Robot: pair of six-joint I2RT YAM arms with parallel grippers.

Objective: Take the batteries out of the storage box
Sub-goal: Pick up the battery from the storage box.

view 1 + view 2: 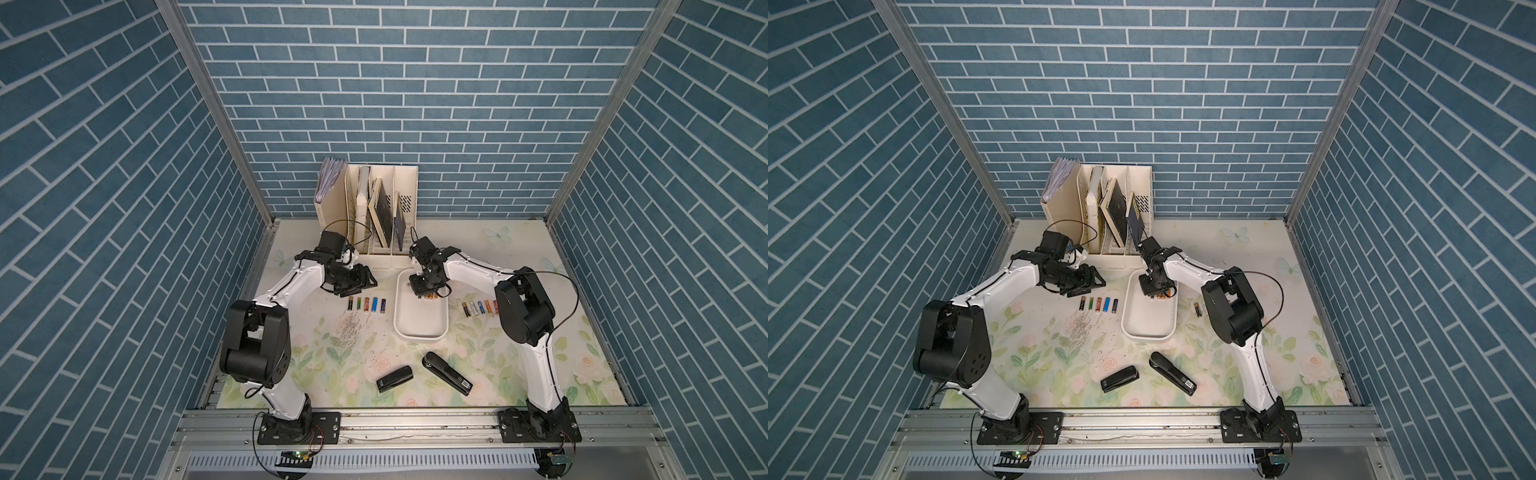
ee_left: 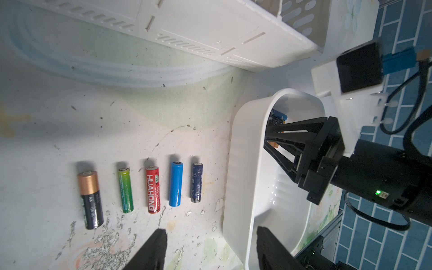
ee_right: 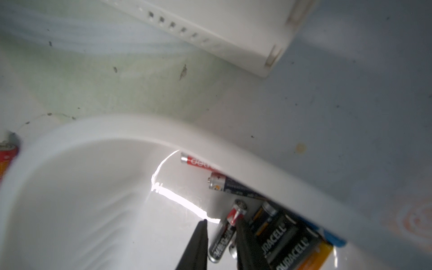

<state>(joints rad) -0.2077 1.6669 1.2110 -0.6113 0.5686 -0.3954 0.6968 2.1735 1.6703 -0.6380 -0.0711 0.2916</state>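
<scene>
Hiding part of the batteries (image 3: pixel 236 184) inside it, the rim of the storage box (image 3: pixel 140 126), midway across the surface (image 2: pixel 70 128), cuts off a red label (image 3: pixel 198 161). Two black cells (image 3: pixel 287 240) read DURACELL. The right pincer (image 3: pixel 222 219) straddles a black-and-red battery (image 3: pixel 219 243) there. The left pincer (image 2: pixel 211 230) hangs spread beside a row (image 2: pixel 126 190) laid outside; one red cell (image 2: pixel 153 189) reads HUAHONG.

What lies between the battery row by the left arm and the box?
Only bare, speckled mat separates battery row from box, seen in the left wrist view.
</scene>
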